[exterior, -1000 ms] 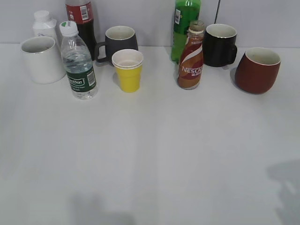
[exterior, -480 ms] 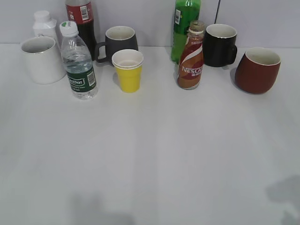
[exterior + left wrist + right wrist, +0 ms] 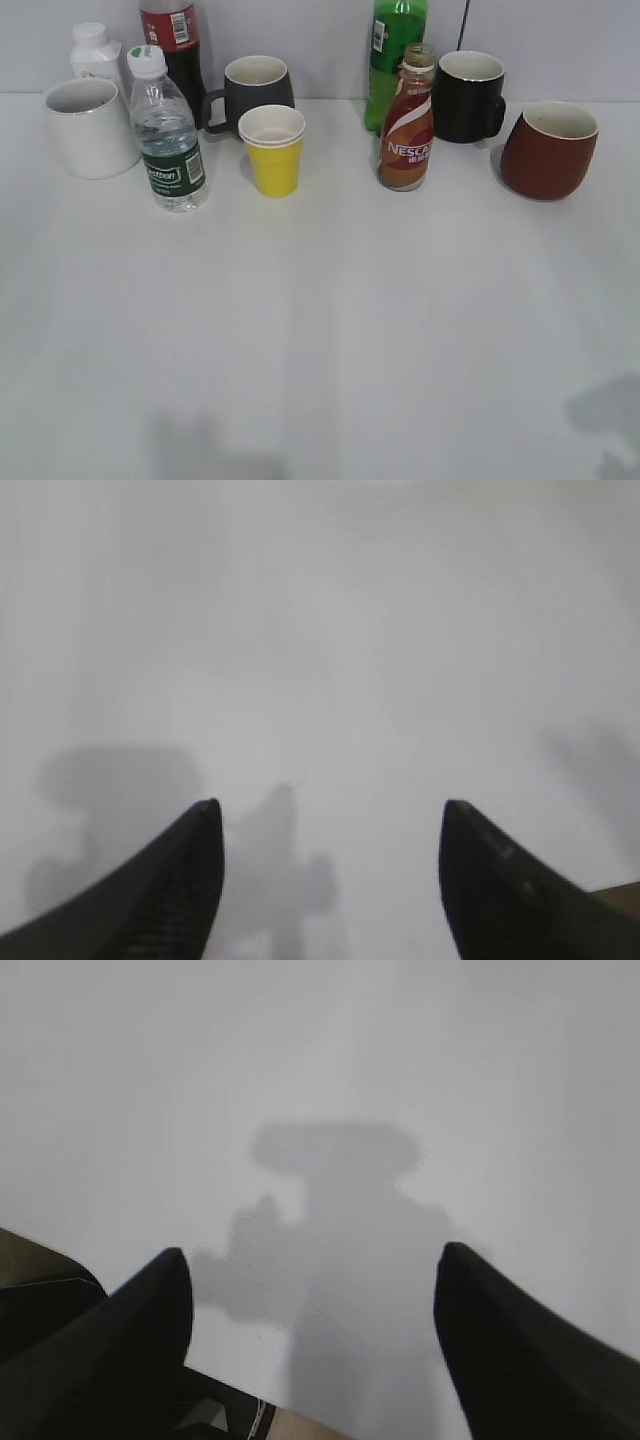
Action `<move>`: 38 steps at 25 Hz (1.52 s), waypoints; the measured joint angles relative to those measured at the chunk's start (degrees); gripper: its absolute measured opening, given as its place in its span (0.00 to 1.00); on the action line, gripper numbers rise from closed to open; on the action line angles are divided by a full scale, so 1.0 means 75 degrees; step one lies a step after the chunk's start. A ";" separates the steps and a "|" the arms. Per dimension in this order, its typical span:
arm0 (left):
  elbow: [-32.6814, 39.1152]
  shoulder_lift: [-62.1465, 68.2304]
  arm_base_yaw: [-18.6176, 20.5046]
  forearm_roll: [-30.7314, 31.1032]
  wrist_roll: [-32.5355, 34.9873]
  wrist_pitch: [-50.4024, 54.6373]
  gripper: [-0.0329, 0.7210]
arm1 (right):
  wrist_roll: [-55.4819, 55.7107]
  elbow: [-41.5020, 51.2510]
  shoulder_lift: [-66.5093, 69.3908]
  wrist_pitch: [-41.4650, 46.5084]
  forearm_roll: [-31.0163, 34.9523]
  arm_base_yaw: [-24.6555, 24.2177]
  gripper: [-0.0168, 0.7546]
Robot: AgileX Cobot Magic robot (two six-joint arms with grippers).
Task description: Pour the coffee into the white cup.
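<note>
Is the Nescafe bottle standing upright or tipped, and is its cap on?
Upright: the Nescafe bottle stands on its base on the table, neck pointing straight up. A cap is visible on the neck.

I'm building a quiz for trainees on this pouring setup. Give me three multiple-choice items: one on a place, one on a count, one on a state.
1. Where does the Nescafe bottle stand?
A. Just in front of the green bottle
B. Beside the white cup
C. Inside the red mug

2. How many handled or ceramic mugs are on the table?
A. Two
B. Four
C. Six

3. How is the left gripper?
A. Shut on the bottle
B. Open and empty
C. Shut on a cup

Answers: 1 A, it overlaps the green bottle's lower part. 2 B, white, grey, black and red. 3 B, its fingers stand apart over bare table.
</note>
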 joint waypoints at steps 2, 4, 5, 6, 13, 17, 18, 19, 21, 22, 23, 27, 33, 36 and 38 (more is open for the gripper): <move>0.0000 0.0000 0.0000 0.0000 0.0000 -0.0008 0.72 | 0.0000 0.0000 0.0000 0.0000 0.0000 0.0000 0.78; 0.0000 0.0000 0.0000 0.0000 0.0000 -0.0013 0.72 | 0.0000 0.0000 0.0000 0.0000 0.0000 0.0000 0.78; 0.0000 0.0000 0.0000 0.0000 0.0006 -0.0013 0.72 | 0.0000 0.0000 0.0000 0.0000 0.0000 0.0000 0.78; 0.0000 0.0000 0.0000 0.0000 0.0006 -0.0013 0.72 | 0.0000 0.0000 0.0000 0.0000 0.0003 0.0000 0.78; 0.0000 0.0000 0.0000 0.0005 0.0006 -0.0013 0.72 | 0.0000 0.0000 0.0000 0.0000 0.0026 0.0000 0.78; 0.0000 0.0000 0.0000 0.0005 0.0006 -0.0013 0.72 | -0.0006 0.0000 0.0000 0.0000 0.0026 0.0000 0.78; 0.0000 0.0000 0.0000 0.0005 0.0006 -0.0013 0.72 | -0.0006 0.0000 0.0000 0.0000 0.0026 0.0000 0.78; 0.0000 0.0000 0.0000 0.0005 0.0006 -0.0013 0.72 | -0.0006 0.0000 0.0000 0.0000 0.0026 0.0000 0.78; 0.0000 0.0000 0.0000 0.0008 0.0006 -0.0013 0.72 | -0.0006 0.0000 0.0000 0.0000 0.0026 0.0000 0.78; 0.0000 0.0000 0.0000 0.0008 0.0006 -0.0013 0.72 | -0.0006 0.0000 0.0000 -0.0003 0.0026 0.0000 0.78; 0.0000 0.0000 0.0000 0.0008 0.0006 -0.0013 0.72 | -0.0006 0.0000 0.0000 -0.0003 0.0026 0.0000 0.78; 0.0000 0.0000 0.0000 0.0008 0.0006 -0.0013 0.72 | -0.0006 0.0000 0.0000 -0.0003 0.0026 0.0000 0.78; 0.0000 -0.0038 0.0411 0.0008 0.0013 -0.0017 0.72 | -0.0006 0.0000 0.0000 -0.0018 0.0057 -0.0434 0.78; 0.0000 -0.0309 0.0918 0.0014 0.0015 -0.0023 0.72 | -0.0006 0.0000 -0.0104 -0.0021 0.0057 -0.1186 0.78; 0.0000 -0.0539 0.1295 0.0014 0.0024 -0.0023 0.72 | -0.0006 0.0000 -0.0315 -0.0030 0.0057 -0.1775 0.78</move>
